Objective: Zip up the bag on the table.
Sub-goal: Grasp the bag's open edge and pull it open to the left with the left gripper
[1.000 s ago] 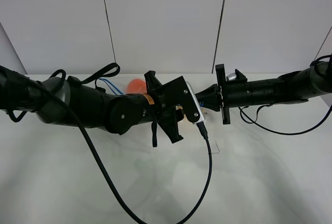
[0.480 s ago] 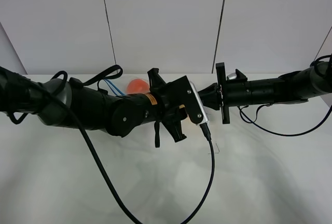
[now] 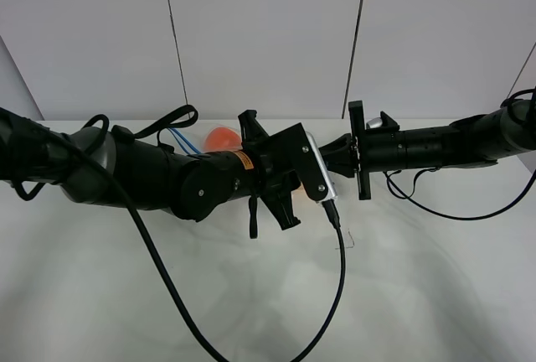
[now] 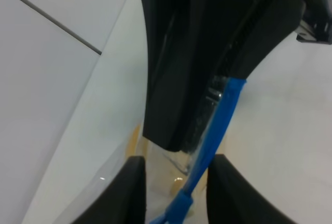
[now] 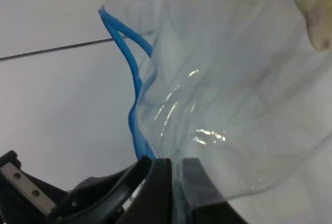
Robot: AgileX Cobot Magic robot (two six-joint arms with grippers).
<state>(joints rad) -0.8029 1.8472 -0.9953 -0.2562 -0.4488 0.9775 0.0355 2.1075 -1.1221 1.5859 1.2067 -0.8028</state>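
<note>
The bag lies at the far middle of the white table (image 3: 419, 287), mostly hidden under my arms. Only the orange (image 3: 221, 137) and a loop of the blue zip strip (image 3: 172, 138) show. In the left wrist view the zip strip (image 4: 220, 123) runs between my left gripper's (image 4: 176, 164) fingers, which stand apart on either side of it. My left gripper (image 3: 289, 176) sits close to my right gripper (image 3: 338, 157). In the right wrist view my right gripper (image 5: 174, 175) is shut on the bag's clear plastic (image 5: 233, 89) beside the zip strip (image 5: 136, 110).
A black cable (image 3: 339, 278) hangs from the left wrist over the table's front. A thinner cable (image 3: 452, 211) loops under the right arm. A grey panelled wall (image 3: 268, 35) stands behind the table.
My left gripper has shifted slightly right, toward the right gripper, then held still. The right arm has not moved.
</note>
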